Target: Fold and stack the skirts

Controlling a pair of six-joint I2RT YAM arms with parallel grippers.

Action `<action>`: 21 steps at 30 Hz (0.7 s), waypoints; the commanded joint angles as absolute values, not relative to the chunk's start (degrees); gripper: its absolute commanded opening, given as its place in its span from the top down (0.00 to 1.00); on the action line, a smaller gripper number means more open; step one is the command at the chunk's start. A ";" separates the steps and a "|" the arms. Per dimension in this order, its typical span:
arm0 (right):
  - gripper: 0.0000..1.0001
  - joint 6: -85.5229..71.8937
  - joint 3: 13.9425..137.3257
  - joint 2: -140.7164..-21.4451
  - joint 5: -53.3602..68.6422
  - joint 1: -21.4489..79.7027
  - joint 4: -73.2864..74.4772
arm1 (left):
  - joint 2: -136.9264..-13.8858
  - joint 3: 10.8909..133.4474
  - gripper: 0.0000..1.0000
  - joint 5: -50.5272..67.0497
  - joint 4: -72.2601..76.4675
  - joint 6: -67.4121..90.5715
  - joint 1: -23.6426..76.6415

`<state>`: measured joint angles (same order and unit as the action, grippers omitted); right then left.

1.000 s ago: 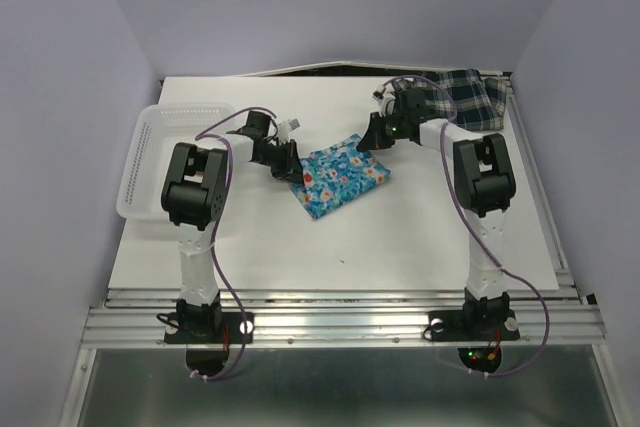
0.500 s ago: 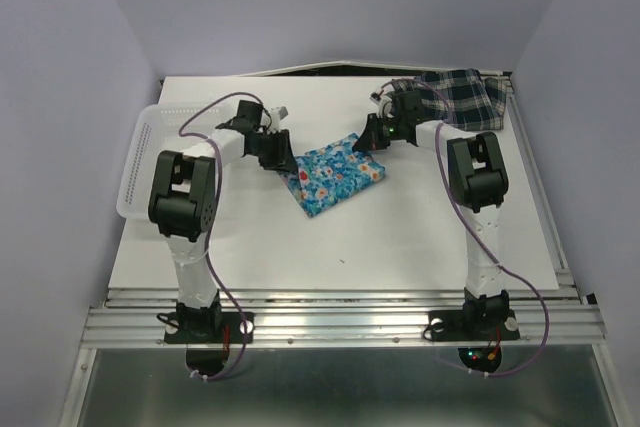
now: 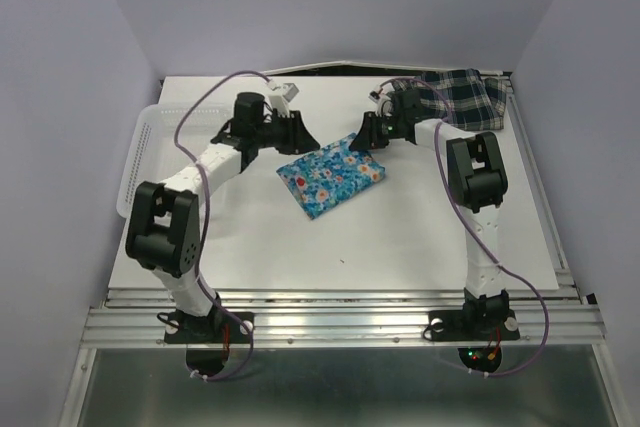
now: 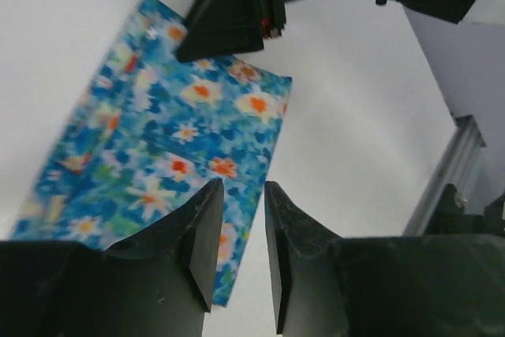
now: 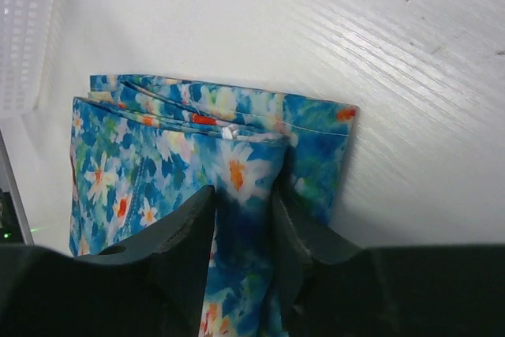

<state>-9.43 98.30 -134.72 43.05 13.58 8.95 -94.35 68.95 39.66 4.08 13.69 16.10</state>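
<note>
The blue floral skirt (image 3: 330, 175) lies folded in a small rectangle at mid-table, its layered edges showing in the right wrist view (image 5: 158, 155). The plaid skirt (image 3: 458, 95) sits crumpled at the back right corner. My left gripper (image 3: 296, 132) hovers above the floral skirt's far left edge, open, with nothing between its fingers (image 4: 243, 185). My right gripper (image 3: 362, 139) is low at the skirt's far right corner. Its fingers stand apart, and a raised fold of floral cloth lies in the gap (image 5: 243, 193).
A white lattice basket (image 3: 148, 152) stands along the table's left edge. The table's far edge and the back wall are just behind both grippers. The two grippers are close together, with my right gripper in the left wrist view (image 4: 237, 5).
My left gripper opened, let go of the floral skirt's left corner, and rose back toward the far edge. My right gripper's jaws parted at the skirt's right corner. The skirt stayed in place.
</note>
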 commanded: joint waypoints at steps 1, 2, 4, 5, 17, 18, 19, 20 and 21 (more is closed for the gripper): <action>0.53 -11.16 100.55 -132.37 41.40 14.15 10.99 | -100.53 62.76 0.63 48.07 22.89 28.45 20.65; 0.48 -11.51 100.81 -131.58 41.22 14.15 10.99 | -102.11 62.41 0.66 48.16 24.24 30.22 21.09; 0.36 -12.48 101.34 -129.03 40.61 14.15 11.16 | -106.77 61.79 0.69 48.52 29.08 35.41 21.71; 0.33 -12.65 101.34 -128.15 40.00 14.15 11.16 | -108.27 61.96 0.70 47.82 29.44 36.46 21.80; 0.16 -8.00 96.60 -118.92 34.46 11.43 24.34 | -121.38 69.25 0.73 42.63 19.35 33.68 19.25; 0.14 -8.09 95.81 -119.26 33.67 10.90 25.30 | -121.29 69.52 0.72 42.45 16.55 31.66 19.25; 0.12 -8.70 95.28 -119.79 34.10 10.90 26.10 | -121.20 69.43 0.73 42.45 15.74 30.77 19.16; 0.10 -9.48 94.84 -120.32 34.62 10.38 27.32 | -120.94 69.09 0.73 42.02 15.12 30.15 18.99; 0.06 -10.19 94.40 -121.63 36.46 9.85 27.59 | -120.68 68.65 0.72 41.84 14.51 28.58 18.98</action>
<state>-9.87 96.95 -120.55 36.51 11.44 21.69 -121.16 68.12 43.42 20.51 34.22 19.35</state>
